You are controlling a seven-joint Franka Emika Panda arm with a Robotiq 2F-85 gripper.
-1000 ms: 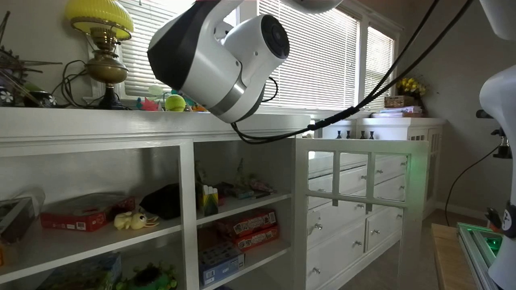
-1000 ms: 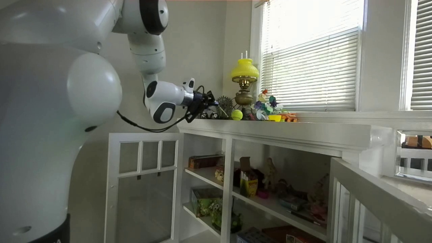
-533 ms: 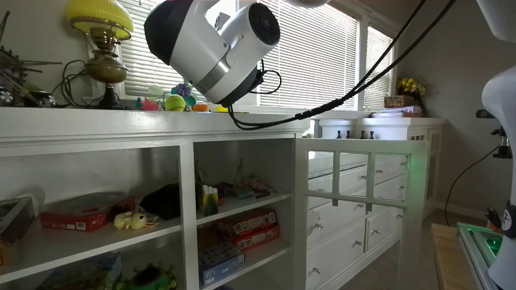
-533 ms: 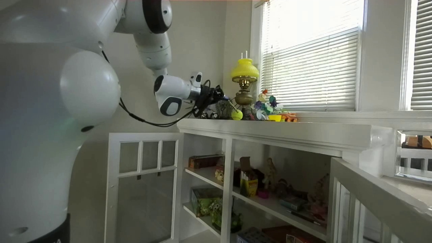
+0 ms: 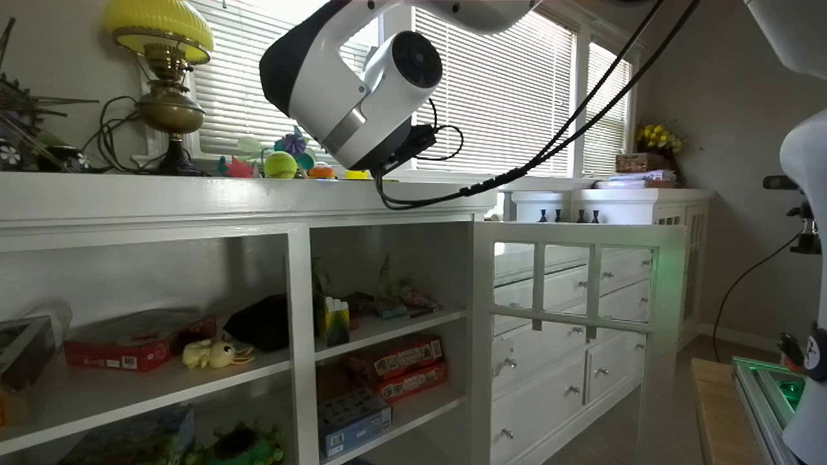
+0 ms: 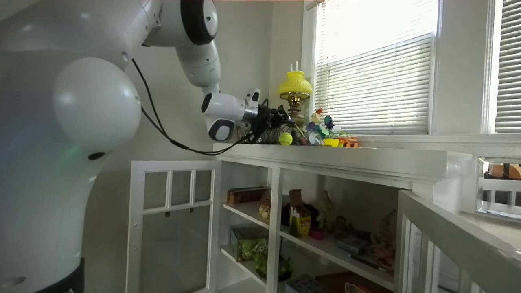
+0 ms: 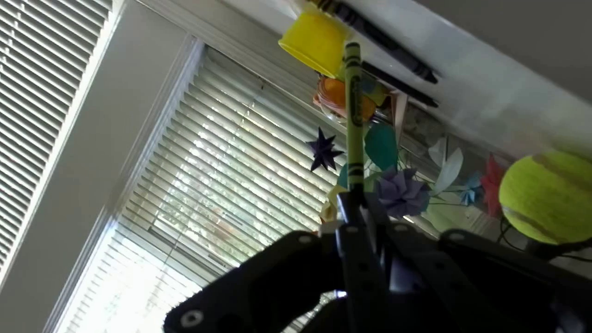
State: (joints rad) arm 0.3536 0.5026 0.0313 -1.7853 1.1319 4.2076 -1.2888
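Observation:
A long yellow-green crayon-shaped stick [image 7: 354, 115] with black bands juts from my gripper [image 7: 363, 199], whose fingertips are shut on its end in the wrist view. Beyond the stick lie a yellow cup [image 7: 314, 44], an orange item [image 7: 333, 95] and two dark crayons, one of them [image 7: 388, 41] nearer the ledge. Paper flowers [image 7: 401, 192] stand behind the fingertips, and a tennis ball [image 7: 548, 196] sits to the right. In an exterior view, the gripper [image 6: 292, 123] hovers above the cabinet top, with the stick slanting down near the flowers [image 6: 321, 128]. The wrist hides the jaws elsewhere.
The white cabinet top [image 6: 358, 158] carries a yellow-shaded lamp [image 6: 295, 87] behind the gripper. Below, open shelves hold boxes and toys. Glass-paned doors [image 5: 581, 271] swing outward. Cables [image 6: 179, 146] hang beneath the wrist. Window blinds [image 5: 497, 97] are behind.
My gripper has travelled right in an exterior view, carrying the stick past the tennis ball toward the flowers. The purple flower and yellow cup have come out from behind the wrist.

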